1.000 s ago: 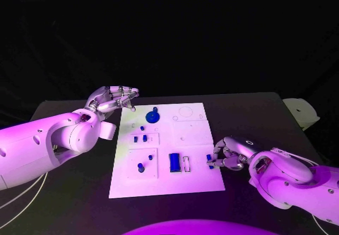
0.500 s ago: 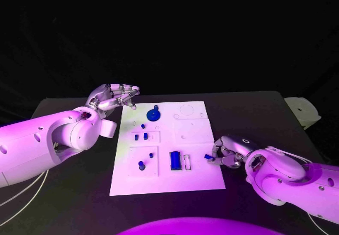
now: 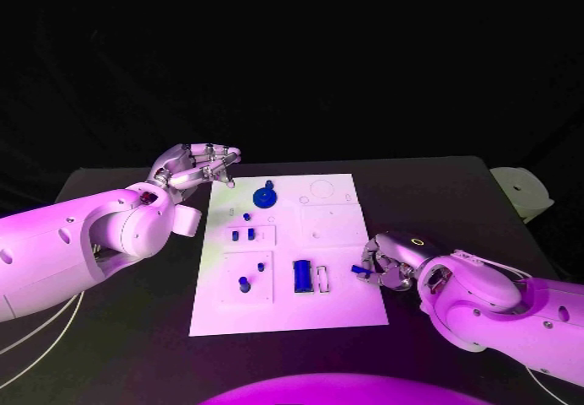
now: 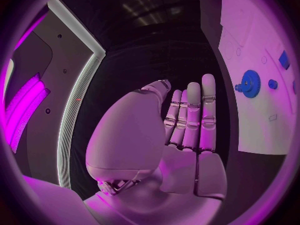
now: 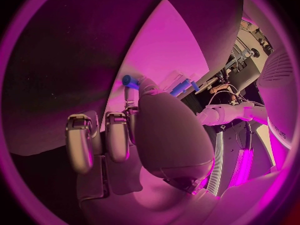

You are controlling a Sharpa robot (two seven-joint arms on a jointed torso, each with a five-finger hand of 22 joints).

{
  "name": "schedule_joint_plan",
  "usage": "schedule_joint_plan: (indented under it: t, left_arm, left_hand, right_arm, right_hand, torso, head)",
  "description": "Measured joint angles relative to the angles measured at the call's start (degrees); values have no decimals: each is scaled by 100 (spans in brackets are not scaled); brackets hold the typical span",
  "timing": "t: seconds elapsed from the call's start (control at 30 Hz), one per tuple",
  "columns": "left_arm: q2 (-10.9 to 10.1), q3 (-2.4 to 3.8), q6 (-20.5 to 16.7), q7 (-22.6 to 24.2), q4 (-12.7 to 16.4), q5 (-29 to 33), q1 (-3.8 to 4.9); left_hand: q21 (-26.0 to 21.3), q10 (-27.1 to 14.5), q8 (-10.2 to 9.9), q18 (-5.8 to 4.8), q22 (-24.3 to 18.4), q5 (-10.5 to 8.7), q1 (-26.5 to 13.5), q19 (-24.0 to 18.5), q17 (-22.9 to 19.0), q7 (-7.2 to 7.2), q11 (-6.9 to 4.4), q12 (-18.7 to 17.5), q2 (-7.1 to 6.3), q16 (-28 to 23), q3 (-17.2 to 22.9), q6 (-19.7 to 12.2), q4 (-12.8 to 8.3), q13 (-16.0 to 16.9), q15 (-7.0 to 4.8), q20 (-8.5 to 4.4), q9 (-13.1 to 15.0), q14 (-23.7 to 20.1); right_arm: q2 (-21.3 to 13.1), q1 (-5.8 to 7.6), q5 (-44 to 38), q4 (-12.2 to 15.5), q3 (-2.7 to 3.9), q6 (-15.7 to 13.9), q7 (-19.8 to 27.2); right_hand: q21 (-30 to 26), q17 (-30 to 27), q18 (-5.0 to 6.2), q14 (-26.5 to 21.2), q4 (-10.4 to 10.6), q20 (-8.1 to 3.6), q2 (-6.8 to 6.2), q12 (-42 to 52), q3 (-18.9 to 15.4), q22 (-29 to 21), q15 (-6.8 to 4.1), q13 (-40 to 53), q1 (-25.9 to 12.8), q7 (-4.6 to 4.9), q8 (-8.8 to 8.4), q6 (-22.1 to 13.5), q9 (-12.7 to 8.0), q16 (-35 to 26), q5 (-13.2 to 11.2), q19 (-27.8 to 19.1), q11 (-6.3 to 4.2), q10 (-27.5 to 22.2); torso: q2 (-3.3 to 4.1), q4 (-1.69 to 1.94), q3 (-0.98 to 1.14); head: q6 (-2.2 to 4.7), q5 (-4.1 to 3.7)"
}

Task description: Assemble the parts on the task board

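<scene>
The white task board (image 3: 341,245) lies in the middle of the black table. On it sit a blue gear (image 3: 264,198), small blue pegs (image 3: 242,235), a blue block (image 3: 300,276) and a blue piece (image 3: 245,286). My right hand (image 3: 392,263) is at the board's right edge and pinches a small blue part (image 3: 360,270); the right wrist view shows that part (image 5: 130,81) at the fingertips. My left hand (image 3: 195,171) hovers off the board's far left corner, holding nothing, fingers partly curled and close together (image 4: 190,116). The gear (image 4: 250,80) appears in the left wrist view.
A pale object (image 3: 521,192) sits at the table's right edge. Bare black table (image 3: 121,321) surrounds the board on the left and front.
My right hand has come down slightly at the board's right edge with the blue part still pinched. The left hand has stayed in place.
</scene>
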Motion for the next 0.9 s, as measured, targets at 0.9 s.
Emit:
schedule_joint_plan:
  t: [0.9]
  left_arm:
    - [17,0,0,-12,-3,0,0]
  left_hand:
    - [0,-20,0,0,0,0,-2,0,-4,20,-21,0,-2,0,16,-20,-16,-5,0,0,-1,0]
  right_arm:
    - [237,91,269,354,-43,-157,-154]
  right_hand:
    - [0,4,0,0,-682,0,-532,-33,1645,-1,-2,-448,-1400,23,353,-169,422,0,775,1,21,21]
  torso:
    - [3,3,0]
  head:
    - [-6,18]
